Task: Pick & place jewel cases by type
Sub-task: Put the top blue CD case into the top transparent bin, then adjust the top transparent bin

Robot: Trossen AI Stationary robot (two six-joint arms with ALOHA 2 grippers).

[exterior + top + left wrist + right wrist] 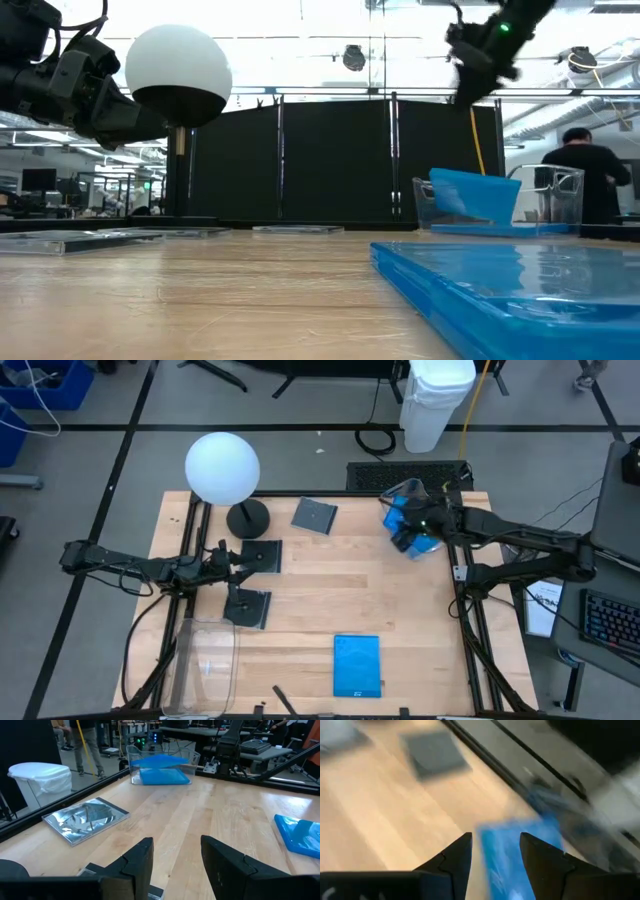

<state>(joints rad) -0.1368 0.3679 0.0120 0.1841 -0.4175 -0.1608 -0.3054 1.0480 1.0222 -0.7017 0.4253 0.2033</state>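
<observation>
Right end effector (418, 520) hangs over the far-right clear bin (412, 532), fingers parted and empty — two blue cases (159, 768) already lie inside. Left end effector (222, 563), also open and empty, hovers between two dark cases (262, 555) near the lamp (222, 468). Outstanding: one blue case (357, 665) on the counter's (400, 610) near edge, all three dark cases — the third (314, 515) far centre — and the near-left bin (205, 660) appears empty.

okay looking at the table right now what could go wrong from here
The blue case in the clear bin at the right back corner lies tilted on the one under it; it may stay propped up and crowd the next drop. The right gripper is open just above that bin and could clip its wall. The left gripper hovers open among the dark cases beside the lamp base, and might nudge it.
</observation>
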